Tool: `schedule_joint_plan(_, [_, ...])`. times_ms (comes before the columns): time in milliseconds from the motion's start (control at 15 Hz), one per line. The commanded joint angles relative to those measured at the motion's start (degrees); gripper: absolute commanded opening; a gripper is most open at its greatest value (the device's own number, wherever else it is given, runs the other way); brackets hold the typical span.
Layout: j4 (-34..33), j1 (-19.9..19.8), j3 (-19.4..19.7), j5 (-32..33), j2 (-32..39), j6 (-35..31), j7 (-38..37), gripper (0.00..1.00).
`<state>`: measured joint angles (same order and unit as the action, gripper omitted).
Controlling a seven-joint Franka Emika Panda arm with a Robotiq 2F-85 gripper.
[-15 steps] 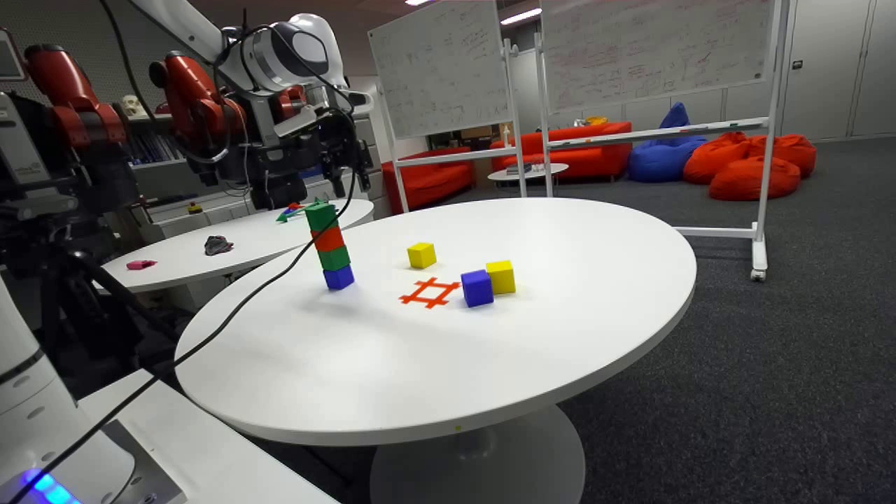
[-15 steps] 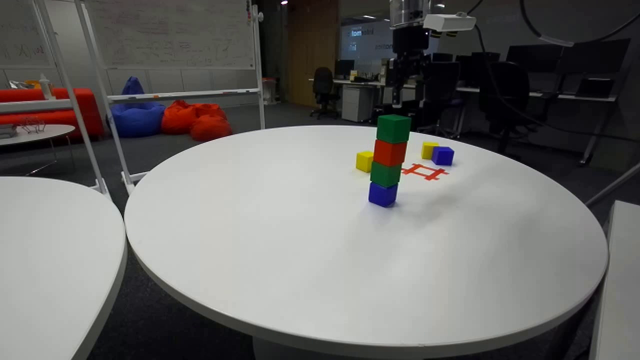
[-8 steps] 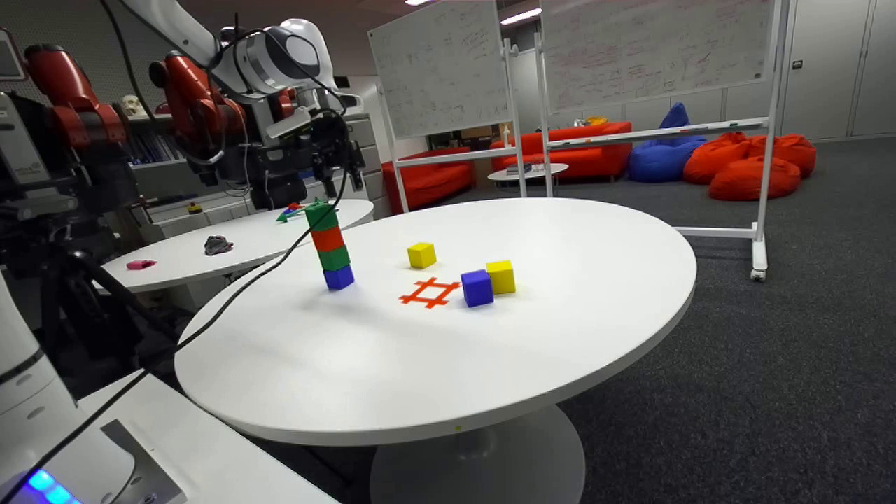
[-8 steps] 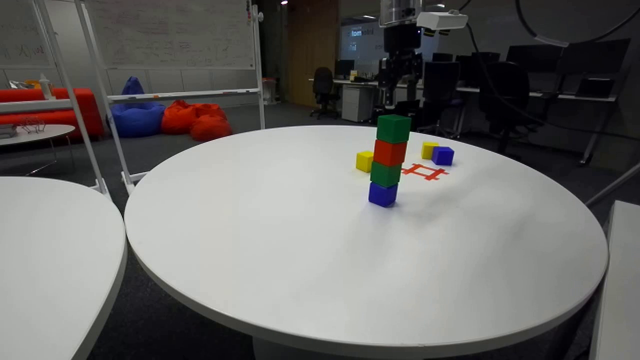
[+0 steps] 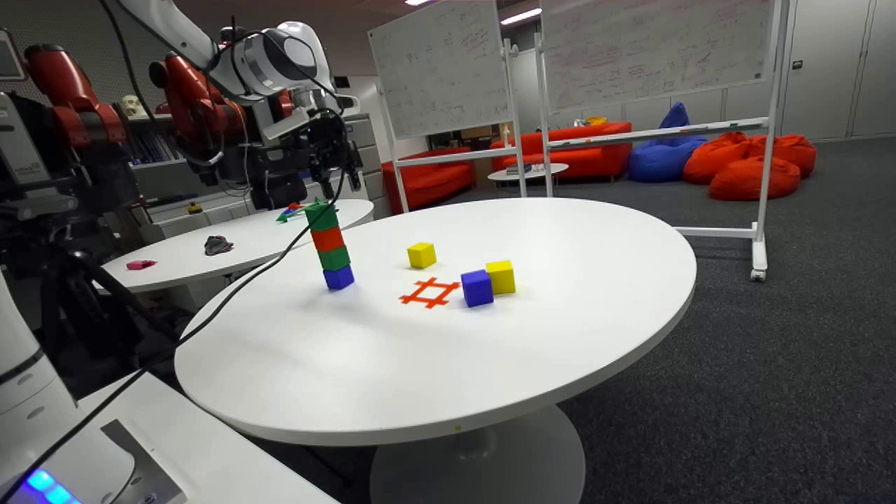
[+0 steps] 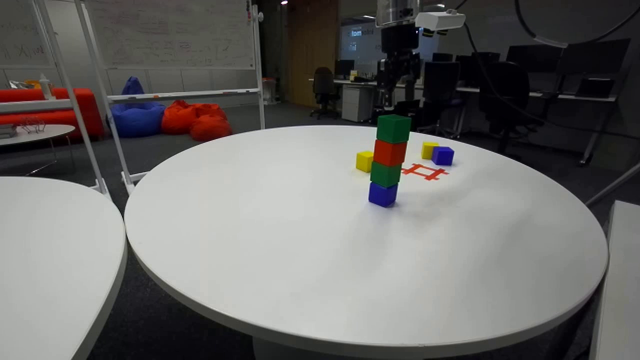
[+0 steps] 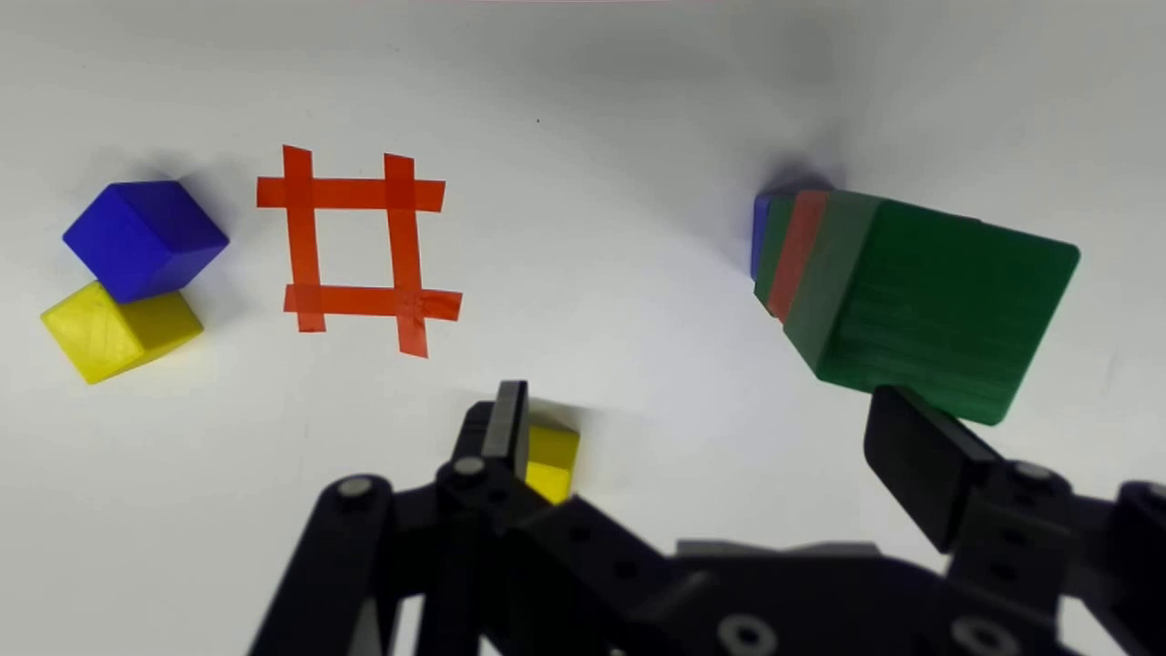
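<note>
Four-cube stack [image 6: 389,159] is standing on the round white counter [image 6: 300,260], near the red tape outline [image 5: 430,303]; bottom up, it's reading blue, green, red, green. Fingers [image 7: 920,465] are hanging near and above the top green cube [image 7: 947,310], spread wide, gripping nothing; in the wrist view one is overlapping its corner, but they're appearing apart from it in both exterior views. Cubes are looking stiff, light, smooth, maybe a bit slippery, not fragile; the pile is probably tipping easily if nudged. Best hold is looking like two opposite side faces of the top green cube, around mid-height. Long axis is running roughly vertical, layers sitting slightly out of line; in the wrist view the top cube's sides are lying slightly twisted to the fingers.
</note>
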<state>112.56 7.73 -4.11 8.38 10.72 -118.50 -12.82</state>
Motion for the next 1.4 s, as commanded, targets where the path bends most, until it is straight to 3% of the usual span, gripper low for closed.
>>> schedule_joint_plan(0, [-2.68,1.1,-0.67,1.75,1.99,2.8,0.09,1.0])
schedule_joint_plan(667, [-6.75,2.89,-0.96,3.01,5.64,6.7,0.13,1.0])
schedule_joint_plan(1333, [-5.38,2.66,-1.08,1.82,4.48,4.84,-0.03,1.0])
